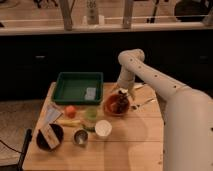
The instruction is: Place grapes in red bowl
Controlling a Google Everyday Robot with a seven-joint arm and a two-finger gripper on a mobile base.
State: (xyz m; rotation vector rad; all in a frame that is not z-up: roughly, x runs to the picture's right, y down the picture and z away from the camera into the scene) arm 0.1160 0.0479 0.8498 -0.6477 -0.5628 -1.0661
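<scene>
Toward the bench's (125, 150) far right edge, the claw (121, 98) is hovering over the red bowl (116, 106), wide open above the grapes (119, 103).

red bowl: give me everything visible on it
The red bowl is round, shallow and orange-red, upright on the wooden table, right of the green tray and behind the white cup. A dark lumpy mass, apparently the grapes, lies inside. The gripper hangs right over its right side.
</scene>
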